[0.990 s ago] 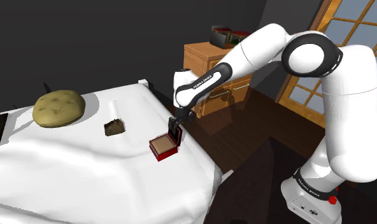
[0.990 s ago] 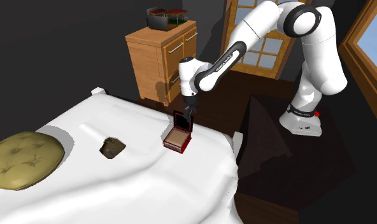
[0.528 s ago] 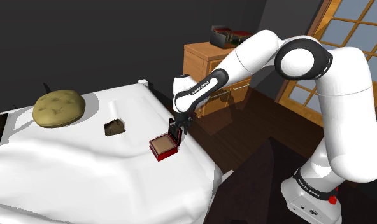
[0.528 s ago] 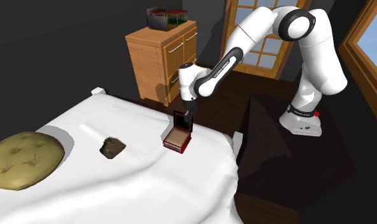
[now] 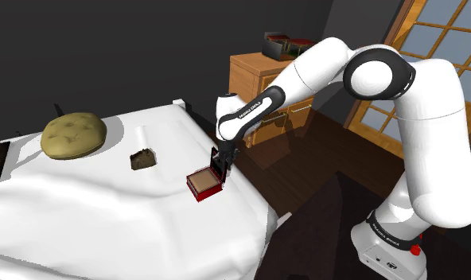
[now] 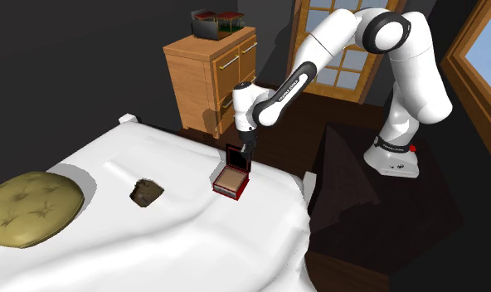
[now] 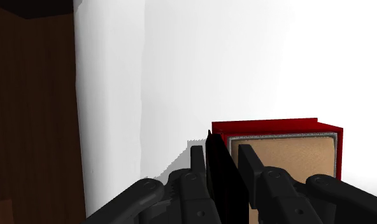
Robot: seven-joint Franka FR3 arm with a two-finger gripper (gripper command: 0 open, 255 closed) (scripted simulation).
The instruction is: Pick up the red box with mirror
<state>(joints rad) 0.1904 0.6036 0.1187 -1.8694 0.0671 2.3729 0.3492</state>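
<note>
box (image 5: 206,184) on bed (image 5: 107,227) | cushion (image 5: 73,134) on bed | dresser (image 5: 248,70) beyond bed

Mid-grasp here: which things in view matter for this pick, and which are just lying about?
In the job: red box, its upright lid; gripper clasping that lid.
Lying about: olive cushion, small brown object on the bed, wooden dresser, dark box atop it.

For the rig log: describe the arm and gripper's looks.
White Franka arm of rounded, tubular links with dark joints; small dark lettering runs along the forearm. A red button sits on its base. The gripper is all black, with two blocky fingers.
</note>
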